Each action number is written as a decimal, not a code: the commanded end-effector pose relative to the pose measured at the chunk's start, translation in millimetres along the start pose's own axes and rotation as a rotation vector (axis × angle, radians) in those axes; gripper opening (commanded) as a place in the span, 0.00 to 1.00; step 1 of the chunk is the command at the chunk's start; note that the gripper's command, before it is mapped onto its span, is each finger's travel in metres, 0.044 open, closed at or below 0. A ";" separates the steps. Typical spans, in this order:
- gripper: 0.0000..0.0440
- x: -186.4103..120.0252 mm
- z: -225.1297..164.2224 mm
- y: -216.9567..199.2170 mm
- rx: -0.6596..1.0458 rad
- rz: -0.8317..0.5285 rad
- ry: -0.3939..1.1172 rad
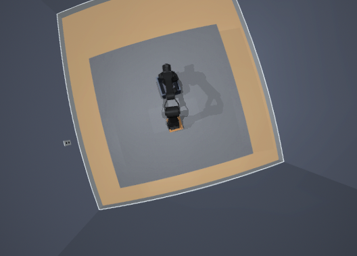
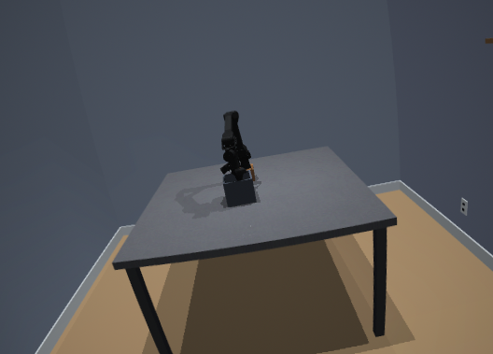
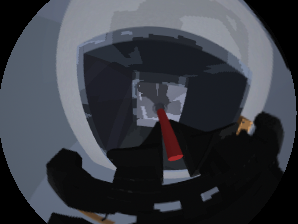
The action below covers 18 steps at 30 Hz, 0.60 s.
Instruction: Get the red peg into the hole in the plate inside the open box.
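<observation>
Gripper (image 1: 166, 68) (image 2: 239, 174) (image 3: 163, 123), nearly closed, with the red peg (image 3: 169, 136) clasped between its fingers. The peg points down toward the pale plate (image 3: 146, 120) at the bottom of the open box (image 1: 159, 88) (image 2: 240, 192) (image 3: 104, 100); whether its tip enters the hole cannot be told. The box stands on the worktop (image 1: 142, 157) (image 2: 308, 204) (image 3: 67, 65); the black arm (image 1: 168, 81) (image 2: 229, 129) reaches over it.

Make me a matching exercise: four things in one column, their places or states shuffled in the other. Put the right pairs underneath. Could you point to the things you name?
1. Gripper (image 1: 169, 84) (image 2: 239, 175) (image 3: 163, 123)
2. Red peg (image 3: 170, 140)
3. Plate (image 3: 176, 94)
4. Box (image 1: 160, 86) (image 2: 240, 192) (image 3: 215, 95)

A. Pale, at the bottom of the box
B. Dark-walled and open at the top
C. Shut on something red
D. Held between two black fingers

Right pairs: 1-C, 2-D, 3-A, 4-B
</observation>
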<state>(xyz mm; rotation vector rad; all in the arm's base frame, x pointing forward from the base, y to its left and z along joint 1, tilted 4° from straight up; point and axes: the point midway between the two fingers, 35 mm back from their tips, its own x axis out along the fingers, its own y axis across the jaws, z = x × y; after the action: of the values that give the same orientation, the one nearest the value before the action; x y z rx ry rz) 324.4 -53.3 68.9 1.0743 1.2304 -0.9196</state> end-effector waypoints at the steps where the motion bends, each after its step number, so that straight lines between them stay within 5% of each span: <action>1: 0.00 8.5 0.4 -0.1 -0.016 -0.006 0.006; 6: 0.04 16.2 3.1 -0.4 -0.035 -0.025 0.002; 11: 0.25 21.2 3.7 -0.4 -0.052 -0.047 0.012; 18: 0.32 14.5 7.8 2.1 -0.047 -0.046 0.054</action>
<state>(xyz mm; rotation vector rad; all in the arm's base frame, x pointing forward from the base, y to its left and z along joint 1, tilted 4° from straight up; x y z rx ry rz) 327.2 -57.4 50.1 1.0267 1.3149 -0.9104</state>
